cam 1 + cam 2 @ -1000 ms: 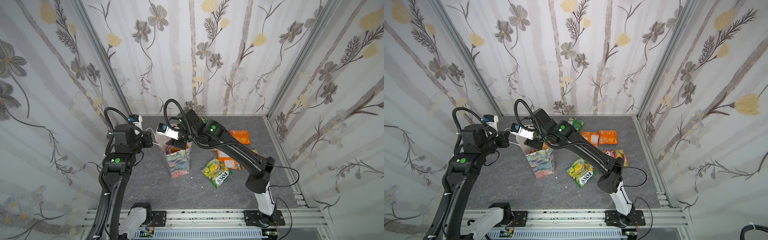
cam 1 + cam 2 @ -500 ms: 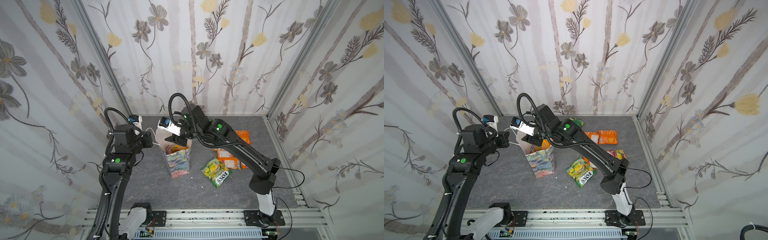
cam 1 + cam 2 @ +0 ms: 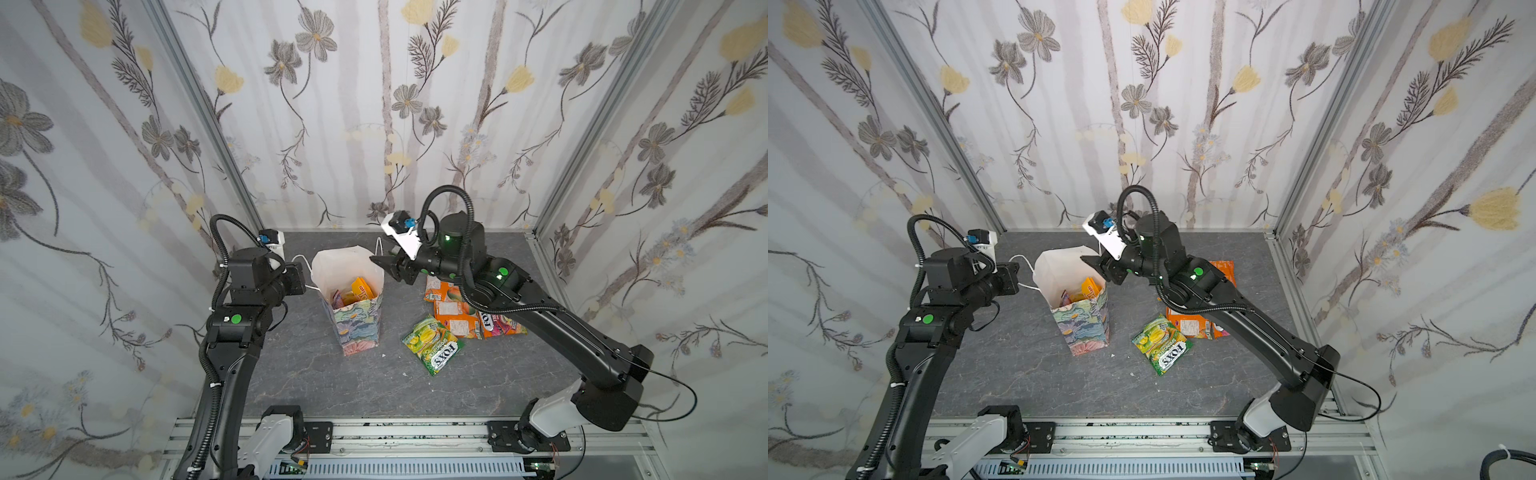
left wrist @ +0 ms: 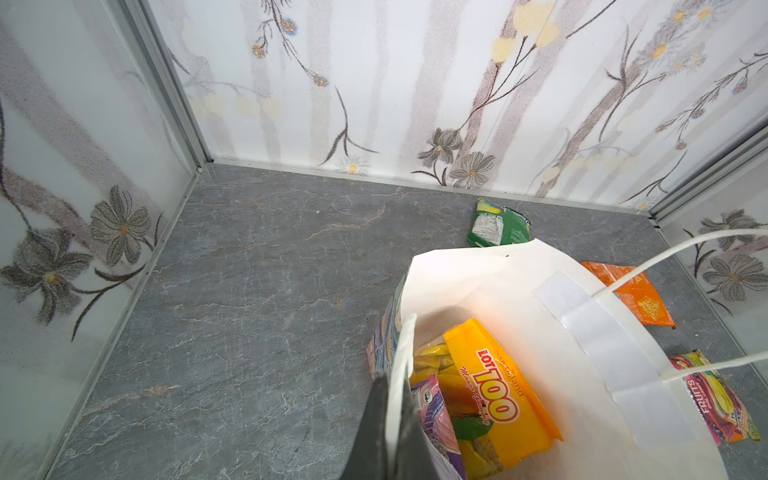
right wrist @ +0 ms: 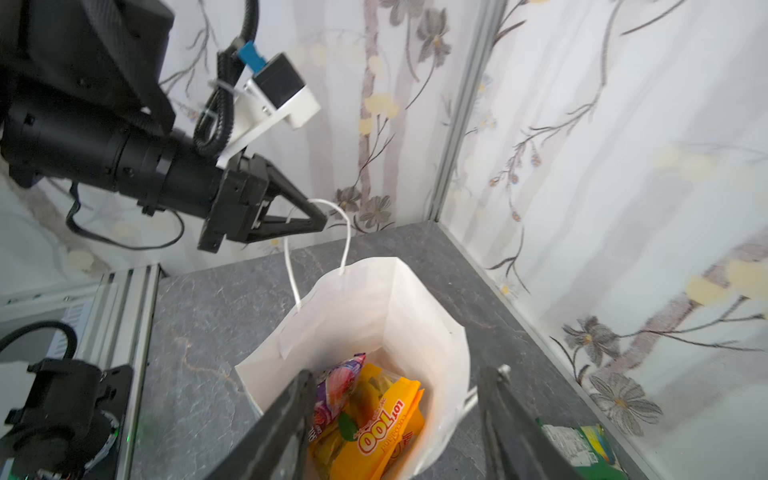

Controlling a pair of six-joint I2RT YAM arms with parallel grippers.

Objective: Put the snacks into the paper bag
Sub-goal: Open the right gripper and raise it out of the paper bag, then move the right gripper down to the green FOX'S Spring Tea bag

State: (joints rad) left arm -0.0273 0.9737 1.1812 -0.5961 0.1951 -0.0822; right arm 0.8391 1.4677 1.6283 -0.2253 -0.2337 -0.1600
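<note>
The paper bag (image 3: 359, 328) (image 3: 1086, 328) stands upright and open mid-table. Inside it lie snacks: a yellow-orange packet (image 4: 498, 395) (image 5: 386, 432) and a purple one (image 4: 436, 411). My left gripper (image 3: 308, 286) (image 4: 392, 374) is shut on the bag's white cord handle (image 4: 399, 353) (image 5: 347, 237). My right gripper (image 3: 384, 268) (image 5: 395, 378) hangs open and empty over the bag's right rim. More snacks lie on the table to the right: a green-yellow FOX'S packet (image 3: 432, 345) (image 3: 1160, 345), orange packets (image 3: 453, 318) and a multicolour fruit packet (image 3: 503, 324).
A green packet (image 4: 496, 224) (image 5: 577, 446) lies behind the bag near the back wall. Flower-print walls close off three sides of the grey table (image 3: 316, 386). An aluminium rail (image 3: 374, 432) runs along the front edge.
The right gripper has drawn back to the right from above the bag's mouth, and its jaws stand wider. The left arm and the bag have not moved.
</note>
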